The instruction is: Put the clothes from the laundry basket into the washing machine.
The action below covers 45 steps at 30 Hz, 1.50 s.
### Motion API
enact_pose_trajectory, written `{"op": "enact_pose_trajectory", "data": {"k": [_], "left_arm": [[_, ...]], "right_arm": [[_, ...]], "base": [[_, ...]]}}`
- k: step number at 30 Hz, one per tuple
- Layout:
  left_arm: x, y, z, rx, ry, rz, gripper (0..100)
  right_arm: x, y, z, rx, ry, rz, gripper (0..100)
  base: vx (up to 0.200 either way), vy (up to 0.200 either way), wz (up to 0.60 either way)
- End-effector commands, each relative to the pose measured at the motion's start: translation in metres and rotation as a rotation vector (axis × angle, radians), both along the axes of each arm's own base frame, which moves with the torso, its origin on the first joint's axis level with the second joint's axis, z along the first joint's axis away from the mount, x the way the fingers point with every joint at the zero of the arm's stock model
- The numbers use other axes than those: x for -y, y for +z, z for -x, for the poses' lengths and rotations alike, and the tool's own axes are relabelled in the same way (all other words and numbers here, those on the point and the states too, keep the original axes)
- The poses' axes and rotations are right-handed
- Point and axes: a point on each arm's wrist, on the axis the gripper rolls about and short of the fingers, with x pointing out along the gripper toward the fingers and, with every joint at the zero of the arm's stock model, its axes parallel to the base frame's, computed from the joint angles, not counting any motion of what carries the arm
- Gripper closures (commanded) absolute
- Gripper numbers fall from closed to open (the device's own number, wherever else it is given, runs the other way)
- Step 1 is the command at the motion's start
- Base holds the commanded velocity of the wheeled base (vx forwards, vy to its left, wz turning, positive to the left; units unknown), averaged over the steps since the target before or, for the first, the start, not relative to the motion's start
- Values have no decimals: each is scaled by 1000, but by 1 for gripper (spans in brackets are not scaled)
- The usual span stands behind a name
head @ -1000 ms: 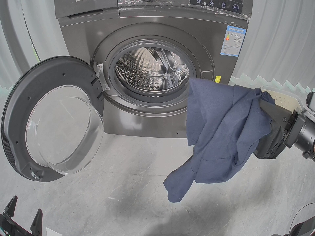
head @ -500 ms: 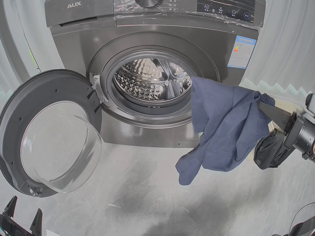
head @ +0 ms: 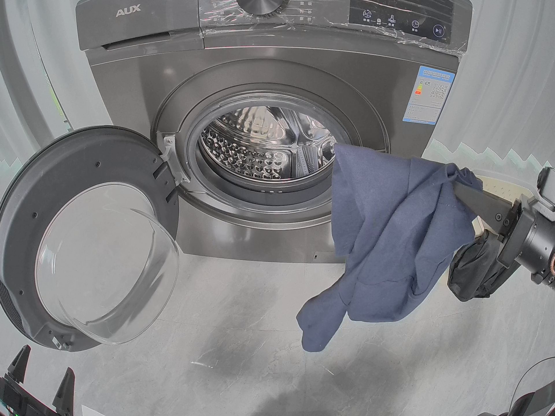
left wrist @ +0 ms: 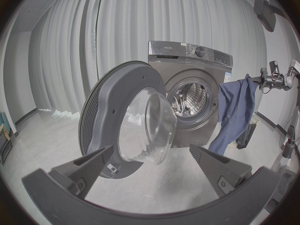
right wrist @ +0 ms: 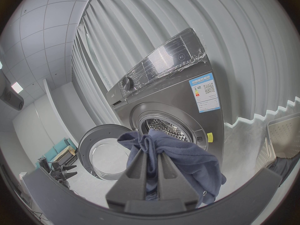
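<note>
The right gripper (right wrist: 152,155) is pinching the blue garment (head: 393,232) by its top with fingers closed, so the cloth is hanging loose just beside the open drum (head: 266,140) of the washing machine (head: 144,82), probably ready for going in. The left gripper (left wrist: 150,147) is hovering low, fingers spread, holding nothing.

Head camera has closed in: washer (head: 144,88) looms larger and its door (head: 87,232) sits lower in view. Right gripper (head: 462,189), clamped on cloth (head: 393,232), has come nearer the washer along with it. Cloth's tail swung up half a second back, has dropped and hangs long again. Dark garment (head: 474,273) under the gripper now shows clearer of the cloth.
</note>
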Motion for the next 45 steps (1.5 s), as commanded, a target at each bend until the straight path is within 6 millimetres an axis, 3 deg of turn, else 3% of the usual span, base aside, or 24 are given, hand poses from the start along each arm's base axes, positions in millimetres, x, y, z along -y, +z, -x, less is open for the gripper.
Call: {"op": "enact_pose_trajectory", "data": {"k": [1, 6, 12, 35, 39, 45], "left_arm": [[0, -5, 0, -1, 0, 1, 0], [0, -5, 0, -1, 2, 1, 0], [0, -5, 0, -1, 2, 1, 0], [0, -5, 0, 1, 11, -16, 0], [0, -5, 0, -1, 8, -16, 0], [0, -5, 0, -2, 5, -24, 0]], "right_arm": [[0, 0, 0, 0, 0, -2, 100], [0, -1, 0, -4, 0, 3, 100], [0, -2, 0, -5, 2, 4, 100], [-8, -3, 0, -11, 31, 11, 100], [-13, -4, -1, -23, 19, 11, 100], [-38, -11, -16, -35, 56, -1, 100]], "base": [[0, 0, 0], [0, 0, 0], [0, -200, 0], [0, 0, 0], [0, 0, 0], [0, 0, 0]]}}
